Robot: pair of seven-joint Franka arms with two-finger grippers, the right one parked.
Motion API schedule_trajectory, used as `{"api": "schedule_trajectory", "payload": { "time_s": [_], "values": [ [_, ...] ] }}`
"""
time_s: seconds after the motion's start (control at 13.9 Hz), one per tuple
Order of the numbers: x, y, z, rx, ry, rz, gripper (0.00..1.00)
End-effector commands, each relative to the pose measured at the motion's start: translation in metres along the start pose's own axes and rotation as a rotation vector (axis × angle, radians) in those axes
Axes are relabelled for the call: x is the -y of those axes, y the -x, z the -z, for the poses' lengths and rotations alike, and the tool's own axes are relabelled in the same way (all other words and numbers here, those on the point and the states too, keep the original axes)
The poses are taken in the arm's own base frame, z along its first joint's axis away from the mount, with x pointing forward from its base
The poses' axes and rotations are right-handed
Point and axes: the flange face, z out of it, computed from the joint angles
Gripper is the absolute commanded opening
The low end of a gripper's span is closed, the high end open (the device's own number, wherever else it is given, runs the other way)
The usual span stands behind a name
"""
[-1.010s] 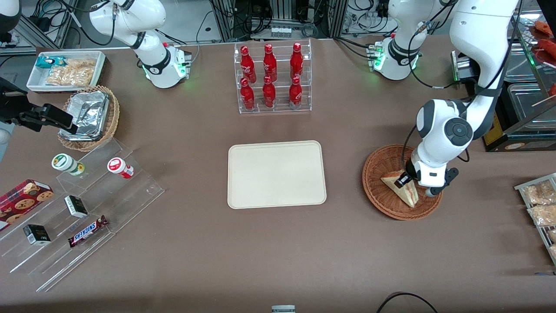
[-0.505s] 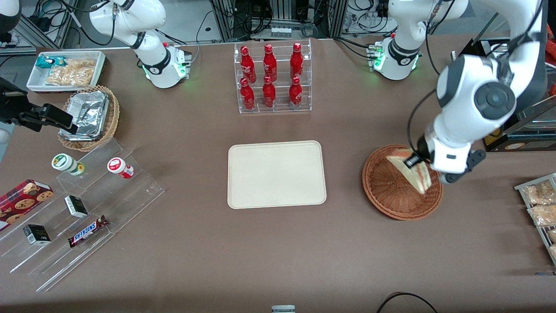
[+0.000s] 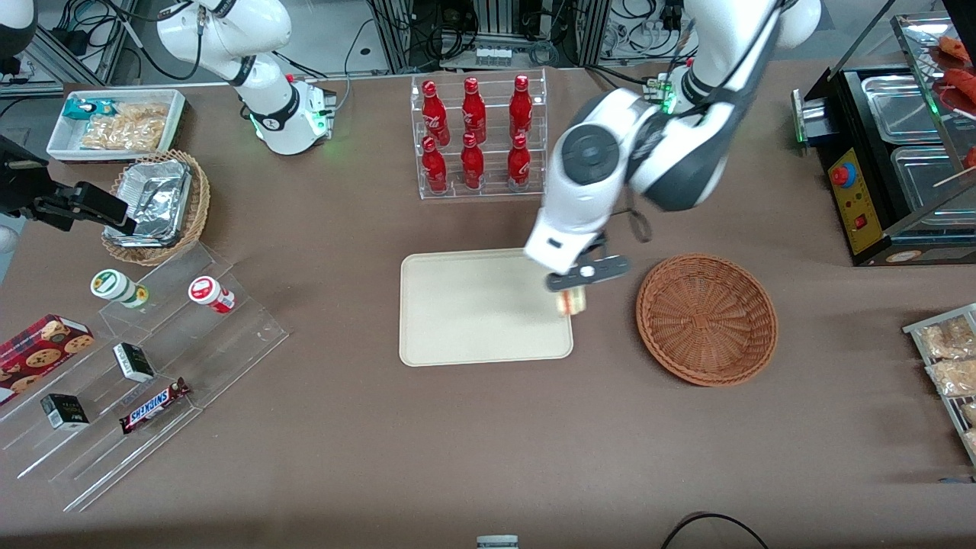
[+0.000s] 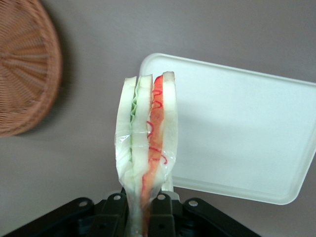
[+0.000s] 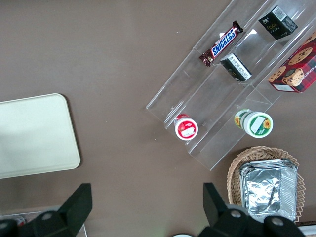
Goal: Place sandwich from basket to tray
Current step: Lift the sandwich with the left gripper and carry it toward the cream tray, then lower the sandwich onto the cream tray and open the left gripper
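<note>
We saw the black two-finger gripper (image 3: 573, 292) clamping the wrapped white-bread sandwich wedge (image 4: 146, 148) above the cream rectangular tray's (image 3: 473, 305) edge; its fingertips were seemingly hidden.

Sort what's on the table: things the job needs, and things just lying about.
Job: sandwich, held in the left hand, above the tray edge; basket.

Lying about: cola bottle rack, foil container, snack bin, Snickers bar, cookie box.

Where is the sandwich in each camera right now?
Front view: sandwich hangs from the gripper above the tray edge nearest the basket.
Left wrist view: sandwich pinched upright in the gripper.
Right wrist view: not in it.
Shared landmark: the tray.
</note>
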Motion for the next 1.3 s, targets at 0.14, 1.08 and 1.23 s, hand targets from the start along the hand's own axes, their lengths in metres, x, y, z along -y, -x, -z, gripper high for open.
{"api": "schedule_trajectory", "payload": {
  "time_s": [0.14, 1.08, 1.23],
  "values": [
    [-0.081, 0.017, -0.064, -0.043, 0.069, -0.074, 0.07],
    [-0.116, 0.039, -0.179, -0.106, 0.012, -0.205, 0.17],
    [-0.116, 0.038, -0.174, -0.118, 0.015, -0.204, 0.9]
  ]
}}
